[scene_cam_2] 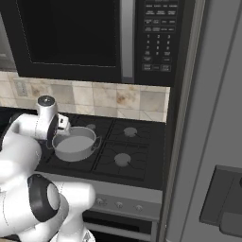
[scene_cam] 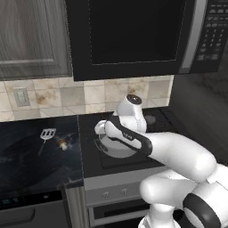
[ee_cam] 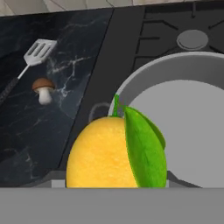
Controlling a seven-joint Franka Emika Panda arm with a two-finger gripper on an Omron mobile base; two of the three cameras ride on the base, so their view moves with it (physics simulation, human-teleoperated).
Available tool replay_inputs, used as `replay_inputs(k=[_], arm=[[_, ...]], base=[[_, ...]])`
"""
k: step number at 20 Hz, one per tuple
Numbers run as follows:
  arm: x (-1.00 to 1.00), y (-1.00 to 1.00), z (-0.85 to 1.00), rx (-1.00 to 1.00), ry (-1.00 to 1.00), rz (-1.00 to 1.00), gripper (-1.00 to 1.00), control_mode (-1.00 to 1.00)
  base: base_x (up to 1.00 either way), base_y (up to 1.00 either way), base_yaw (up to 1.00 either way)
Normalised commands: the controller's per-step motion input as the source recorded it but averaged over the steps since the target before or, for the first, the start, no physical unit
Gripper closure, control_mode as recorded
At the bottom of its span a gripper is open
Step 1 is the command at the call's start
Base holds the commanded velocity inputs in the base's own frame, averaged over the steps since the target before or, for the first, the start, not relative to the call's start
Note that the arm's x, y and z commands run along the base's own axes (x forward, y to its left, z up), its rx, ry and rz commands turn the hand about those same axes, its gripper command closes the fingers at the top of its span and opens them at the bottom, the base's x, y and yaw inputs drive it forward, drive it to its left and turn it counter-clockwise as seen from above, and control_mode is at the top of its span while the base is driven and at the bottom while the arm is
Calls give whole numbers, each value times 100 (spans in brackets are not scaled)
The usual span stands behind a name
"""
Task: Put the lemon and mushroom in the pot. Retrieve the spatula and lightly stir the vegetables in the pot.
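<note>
The yellow lemon (ee_cam: 103,155) with a green leaf looms large at the bottom of the hand view and hides the fingertips. It hangs over the left rim of the grey pot (ee_cam: 183,113), held in my gripper (scene_cam: 101,129). In the right base view the gripper (scene_cam_2: 61,124) sits just above the left edge of the pot (scene_cam_2: 75,144); in the left base view my arm partly hides the pot (scene_cam: 116,150). On the dark counter to the left lie the brown-capped mushroom (ee_cam: 43,89) (scene_cam: 63,144) and, beyond it, the slotted spatula (ee_cam: 38,51) (scene_cam: 47,133).
The pot stands on the front left burner of a black stove (scene_cam_2: 124,159). A microwave (scene_cam: 133,35) hangs low overhead. A tiled wall (scene_cam: 53,95) closes the back, and a grey fridge (scene_cam_2: 212,142) stands to the stove's right.
</note>
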Motion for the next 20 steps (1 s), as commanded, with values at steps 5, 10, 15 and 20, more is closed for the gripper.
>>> replay_inputs(k=[5, 10, 15, 20], arm=[[0, -63, 43, 0, 6, 7, 100, -100], [7, -26, 9, -8, 29, 1, 100, -100], [18, 0, -3, -20, 54, 0, 100, -100], [16, 0, -3, -5, 11, 0, 100, -100]], base=[[0, 0, 0], [0, 0, 0], [0, 0, 0], [0, 0, 0]])
